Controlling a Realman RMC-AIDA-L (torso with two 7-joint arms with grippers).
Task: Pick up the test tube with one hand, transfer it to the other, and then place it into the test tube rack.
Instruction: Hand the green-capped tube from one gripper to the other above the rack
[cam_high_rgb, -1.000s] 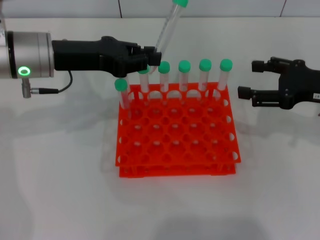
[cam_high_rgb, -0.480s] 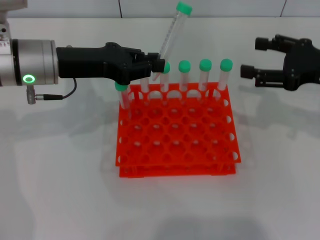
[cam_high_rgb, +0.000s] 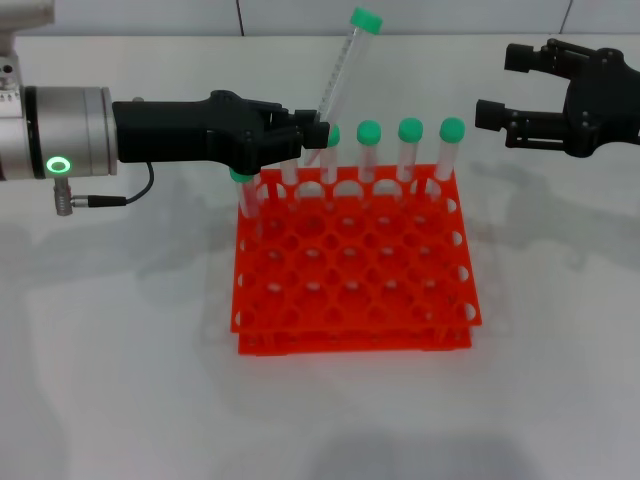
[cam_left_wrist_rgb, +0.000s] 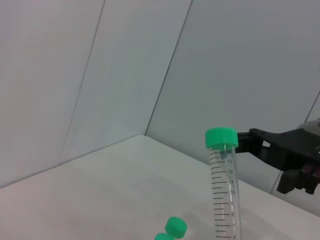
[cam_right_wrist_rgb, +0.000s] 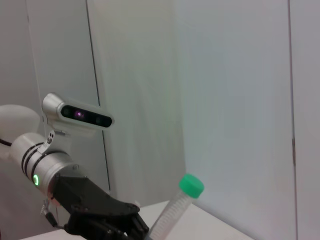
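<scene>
Head view
Tube: your left gripper (cam_high_rgb: 318, 133) is clenched on the lower part of the tube (cam_high_rgb: 340, 75), which leans with its green cap up and toward the right, above the rack's back row.
Right gripper (cam_high_rgb: 495, 112): fingers spread, empty, well apart from the tube, off the rack's far right corner.
Rack (cam_high_rgb: 352, 270): six capped tubes stand along the back and back-left; the front holes are free.
Handling: judged light, stiff, smooth plastic, likely slippery; take it on the bare shaft just below the cap.
Room: open air between cap and right gripper; mind the standing caps (cam_high_rgb: 410, 129) beneath the path.

Left wrist view
Tube (cam_left_wrist_rgb: 224, 190): upright in frame, graduations legible; own fingers not shown.
Right gripper (cam_left_wrist_rgb: 285, 160): beyond the cap, apart from it.

Right wrist view
Tube (cam_right_wrist_rgb: 175, 212): tilted, cap (cam_right_wrist_rgb: 191, 185) clear of everything.
Left gripper (cam_right_wrist_rgb: 107, 220): below, closed on the shaft's foot.
</scene>
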